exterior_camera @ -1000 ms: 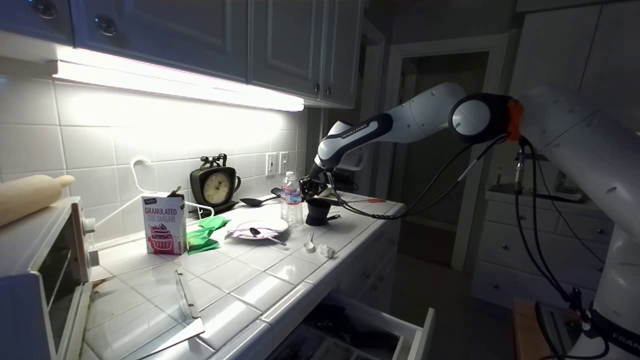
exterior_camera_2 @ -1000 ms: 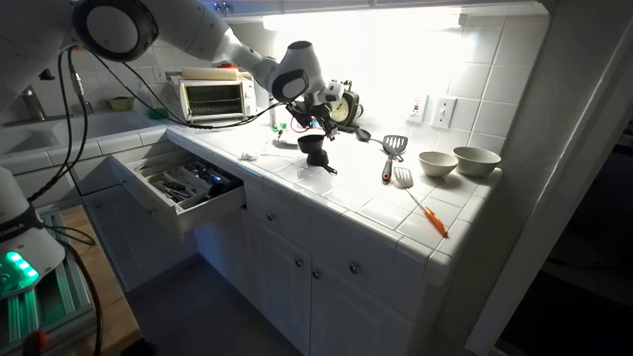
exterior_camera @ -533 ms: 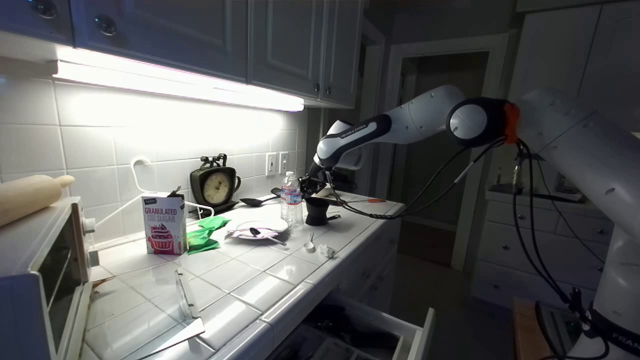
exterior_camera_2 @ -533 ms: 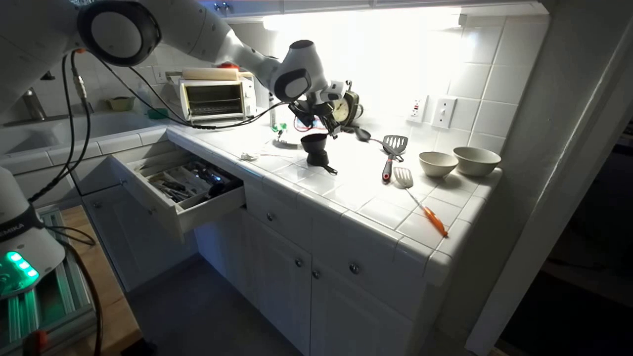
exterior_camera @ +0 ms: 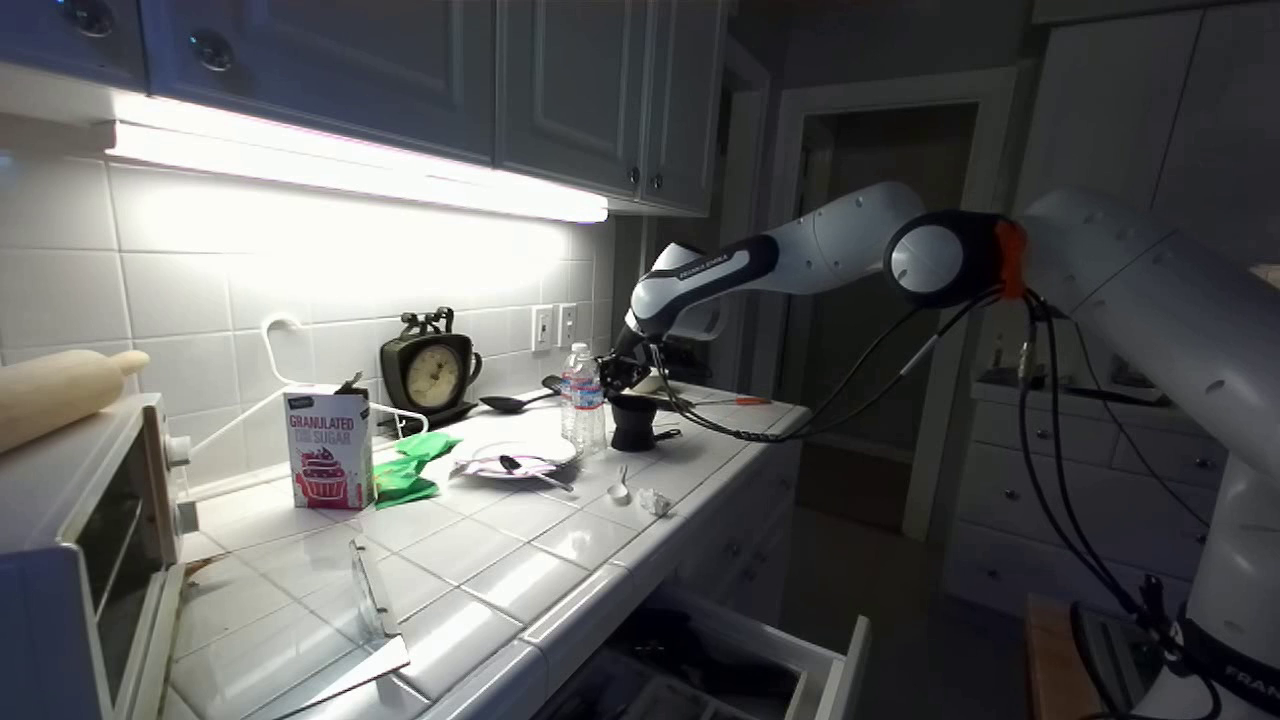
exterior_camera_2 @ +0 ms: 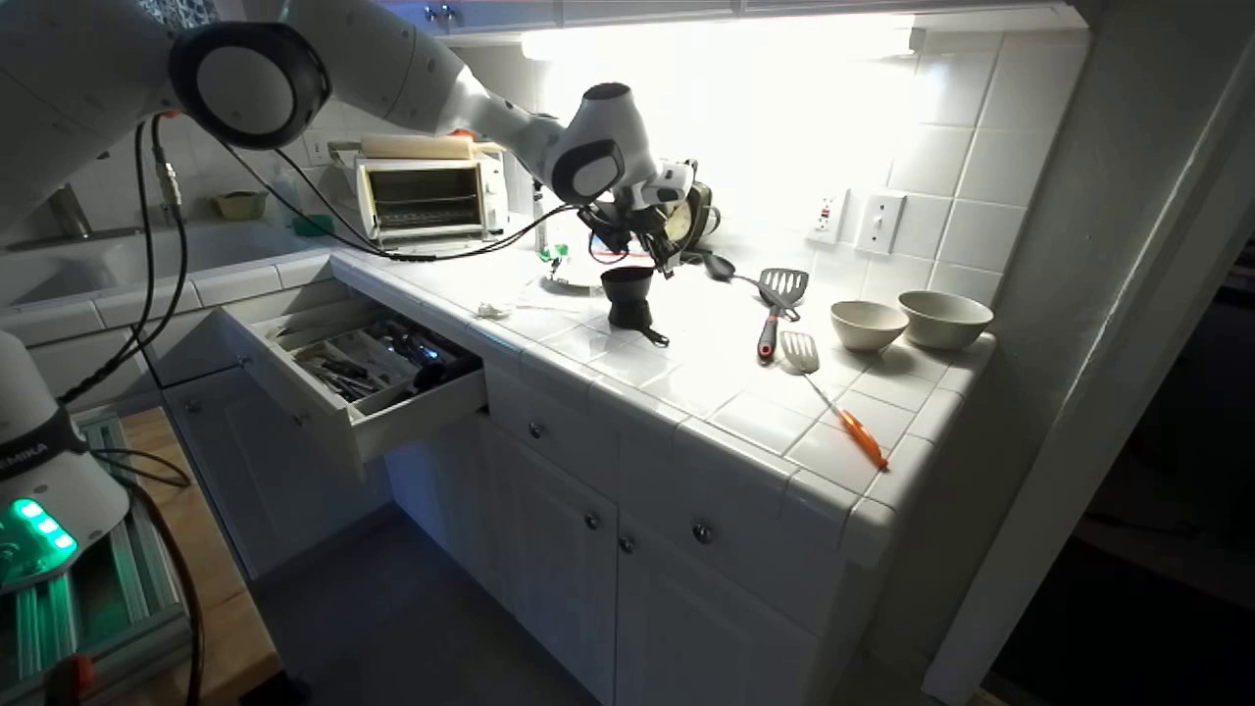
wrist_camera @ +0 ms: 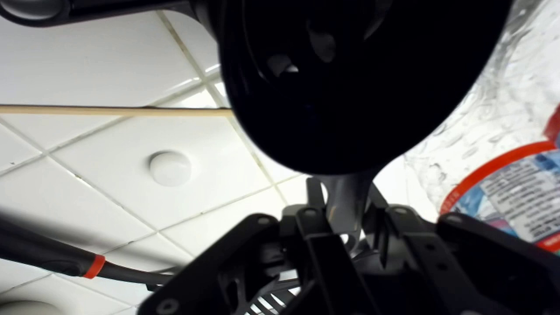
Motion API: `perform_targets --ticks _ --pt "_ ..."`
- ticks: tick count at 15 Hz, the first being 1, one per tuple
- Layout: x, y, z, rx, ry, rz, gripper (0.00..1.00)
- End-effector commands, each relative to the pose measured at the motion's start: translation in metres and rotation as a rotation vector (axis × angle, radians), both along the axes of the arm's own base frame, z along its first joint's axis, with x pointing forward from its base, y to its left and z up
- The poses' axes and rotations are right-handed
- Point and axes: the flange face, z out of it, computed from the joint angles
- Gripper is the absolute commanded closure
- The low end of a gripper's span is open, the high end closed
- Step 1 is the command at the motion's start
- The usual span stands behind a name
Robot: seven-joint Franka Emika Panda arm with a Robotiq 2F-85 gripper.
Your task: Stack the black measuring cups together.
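A black measuring cup (exterior_camera_2: 626, 288) is held open side up by its handle in my gripper (exterior_camera_2: 669, 263). In the wrist view the two fingers (wrist_camera: 343, 201) stand on either side of the handle, and the held cup (wrist_camera: 350, 122) fills the top. A second black cup (exterior_camera_2: 630, 315) is under it on the counter, appearing wider at its base, its handle (exterior_camera_2: 655, 337) pointing toward the counter's front. In an exterior view the held cup (exterior_camera: 634, 404) overlaps the lower cup (exterior_camera: 632, 439); I cannot tell whether they touch. The lower cup's handle (wrist_camera: 109, 8) shows in the wrist view.
A water bottle (exterior_camera: 584, 405) stands close beside the cups. A white plate (exterior_camera: 500, 462), a small white spoon (exterior_camera: 619, 492) and crumpled wrap (exterior_camera: 655, 502) lie nearby. Spatulas (exterior_camera_2: 784, 285) and bowls (exterior_camera_2: 869, 326) are farther along the counter. A drawer (exterior_camera_2: 412, 431) is open below.
My gripper and the held cup have moved slightly, to the right in an exterior view, bringing the held cup more directly above the lower cup. The lower cup has not visibly moved.
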Motion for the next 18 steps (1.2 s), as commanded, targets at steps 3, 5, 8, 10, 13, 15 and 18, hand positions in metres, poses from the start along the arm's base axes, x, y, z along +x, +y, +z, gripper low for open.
perform_targets --ticks 3,5,8,10,13,15,18 --pt "0.0098 -0.0068 -0.0002 -0.008 0.001 0.024 0.94" --pt "0.0111 -0.007 -0.0015 -0.011 0.005 0.026 0.94" --pt "0.0128 -0.0073 -0.0027 -0.014 0.008 0.027 0.94" --pt "0.0136 -0.0071 -0.004 -0.014 0.01 0.03 0.94" --pt "0.0146 -0.0064 -0.005 -0.014 0.015 0.032 0.94" --pt "0.0151 -0.0065 -0.0055 -0.014 0.015 0.033 0.77" --pt "0.0158 -0.0065 -0.0055 -0.016 0.014 0.032 0.43"
